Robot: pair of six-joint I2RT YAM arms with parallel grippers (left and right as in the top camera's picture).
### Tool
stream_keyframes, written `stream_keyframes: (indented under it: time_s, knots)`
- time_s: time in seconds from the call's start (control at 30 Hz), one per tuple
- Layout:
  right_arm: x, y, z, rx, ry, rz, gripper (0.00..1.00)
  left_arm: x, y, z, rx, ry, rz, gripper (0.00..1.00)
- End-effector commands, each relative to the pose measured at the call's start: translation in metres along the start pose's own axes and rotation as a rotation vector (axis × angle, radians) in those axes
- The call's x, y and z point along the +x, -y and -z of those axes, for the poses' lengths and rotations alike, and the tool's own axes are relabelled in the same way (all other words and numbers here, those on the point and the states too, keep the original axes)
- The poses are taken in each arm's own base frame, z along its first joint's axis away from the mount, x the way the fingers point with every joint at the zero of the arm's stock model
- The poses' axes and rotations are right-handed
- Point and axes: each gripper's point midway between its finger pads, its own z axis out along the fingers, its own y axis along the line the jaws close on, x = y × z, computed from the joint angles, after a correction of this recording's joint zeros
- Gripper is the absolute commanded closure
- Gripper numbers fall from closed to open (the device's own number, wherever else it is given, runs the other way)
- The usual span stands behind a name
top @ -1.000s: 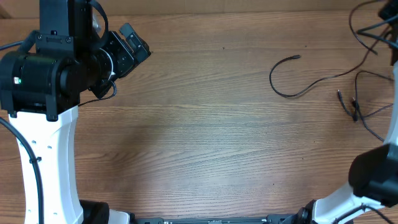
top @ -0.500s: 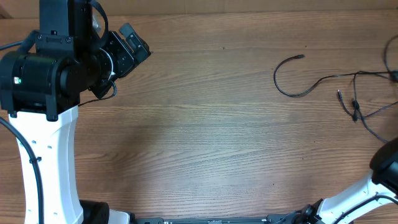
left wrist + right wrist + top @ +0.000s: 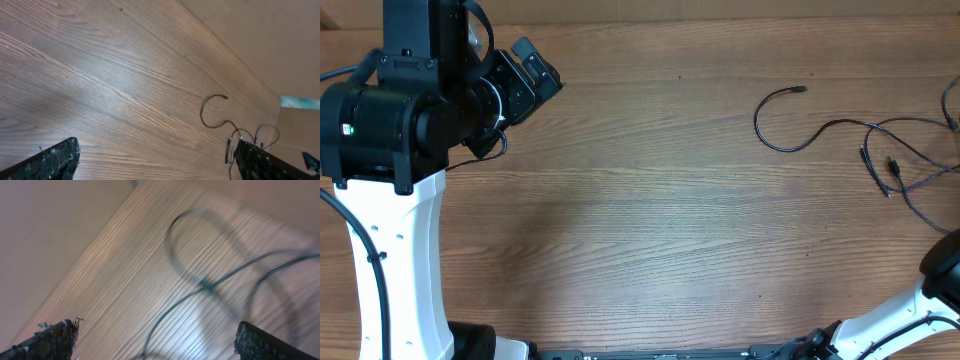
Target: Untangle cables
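Observation:
Thin black cables (image 3: 880,140) lie loosely on the wooden table at the far right. One has a hooked free end (image 3: 775,100); the others cross and loop toward the right edge. In the left wrist view the cables (image 3: 215,112) lie far ahead, partly behind the right finger. My left gripper (image 3: 544,66) hangs open at the far left, well away from them, its jaws (image 3: 157,162) wide and empty. The right gripper (image 3: 160,345) is open above blurred cable loops (image 3: 200,285), with nothing between its fingers. It is outside the overhead view.
The wooden table (image 3: 650,200) stretches between the two arms. The left arm's white and black body (image 3: 390,130) fills the left side. Part of the right arm (image 3: 945,275) shows at the lower right corner. A cardboard wall (image 3: 250,30) rises behind the table.
The right gripper has opened and let go of the cables. The strands that were raised at the upper right have dropped and spread on the table. The left arm has not moved.

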Motion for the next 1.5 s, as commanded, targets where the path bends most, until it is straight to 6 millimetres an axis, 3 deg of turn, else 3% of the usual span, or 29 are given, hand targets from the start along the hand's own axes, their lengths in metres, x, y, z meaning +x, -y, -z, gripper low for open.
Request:
stream_keyframes:
  time_s: [0.0, 0.37, 0.53, 0.6, 0.63, 0.83, 0.97, 1.1, 1.47]
  knots:
    - [0.043, -0.068, -0.001, -0.223, -0.156, 0.110, 0.00, -0.002, 0.000, 0.000, -0.006, 0.010, -0.025, 0.00]
    - [0.184, -0.193, 0.010, -0.377, -0.472, 0.502, 0.00, -0.002, 0.000, 0.000, -0.006, 0.010, -0.025, 0.00]
    - [0.235, -0.238, 0.022, -0.444, -0.523, 0.689, 0.00, -0.002, 0.000, 0.000, -0.006, 0.010, -0.025, 0.00]
    - [0.260, -0.254, 0.028, -0.470, -0.556, 0.736, 0.00, -0.002, 0.000, 0.000, -0.006, 0.010, -0.025, 0.00]
    - [0.284, -0.261, 0.029, -0.479, -0.594, 0.771, 0.00, -0.002, 0.000, 0.000, -0.006, 0.010, -0.025, 0.01]
    - [0.349, -0.267, 0.011, -0.441, -0.672, 0.872, 0.00, -0.002, 0.000, 0.000, -0.006, 0.011, -0.025, 0.00]
    - [0.371, -0.263, -0.010, -0.397, -0.683, 0.913, 0.00, -0.002, 0.000, 0.000, -0.006, 0.010, -0.025, 0.00]
    - [0.385, -0.237, -0.041, -0.259, -0.697, 0.869, 0.00, -0.002, 0.000, 0.000, -0.006, 0.010, -0.025, 0.01]
    - [0.398, -0.218, -0.065, -0.192, -0.724, 0.884, 0.00, -0.002, 0.000, 0.000, -0.006, 0.011, -0.025, 0.00]
